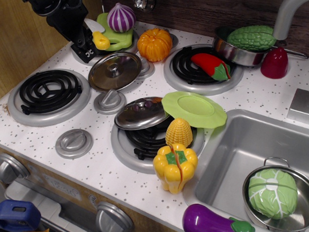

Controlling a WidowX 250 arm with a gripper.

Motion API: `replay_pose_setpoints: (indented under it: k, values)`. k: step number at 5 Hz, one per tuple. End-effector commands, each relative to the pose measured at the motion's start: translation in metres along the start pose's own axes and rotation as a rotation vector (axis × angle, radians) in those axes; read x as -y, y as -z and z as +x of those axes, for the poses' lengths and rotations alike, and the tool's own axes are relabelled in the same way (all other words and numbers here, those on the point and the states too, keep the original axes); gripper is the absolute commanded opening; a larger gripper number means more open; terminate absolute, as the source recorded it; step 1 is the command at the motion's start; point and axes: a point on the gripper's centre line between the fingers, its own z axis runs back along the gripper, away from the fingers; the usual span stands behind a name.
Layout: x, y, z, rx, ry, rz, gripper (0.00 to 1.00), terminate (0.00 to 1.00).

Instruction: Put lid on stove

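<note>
The lid [114,71], flat shiny steel with a stepped rim and a small central knob, lies flat on the white speckled stove [102,167] between the back-left coil burner [48,91] and the back-right burner [194,71]. My black gripper [88,50] hangs just behind the lid's far-left rim, apart from it. Its fingers look slightly parted and hold nothing. A second, more domed steel lid [141,112] rests tilted on the front burner [146,143].
A light green plate [194,109], toy corn [178,133] and a yellow pepper [175,165] crowd the front burner. A pumpkin [155,44], an onion [121,17] and a red pepper [210,65] sit at the back. The sink [237,158] holds a pot with cabbage [274,192].
</note>
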Motion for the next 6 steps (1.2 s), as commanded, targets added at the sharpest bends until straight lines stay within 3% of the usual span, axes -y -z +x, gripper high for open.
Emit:
replay_pose_setpoints:
  k: [1,3,6]
  values:
    - [0.000,0.000,0.000,0.000,0.000,0.000,1.00,0.00]
    - [-0.005,0.016,0.017,0.010,0.085,-0.056,1.00,0.00]
    - [-0.002,0.039,0.028,0.046,0.077,-0.154,1.00,0.00]
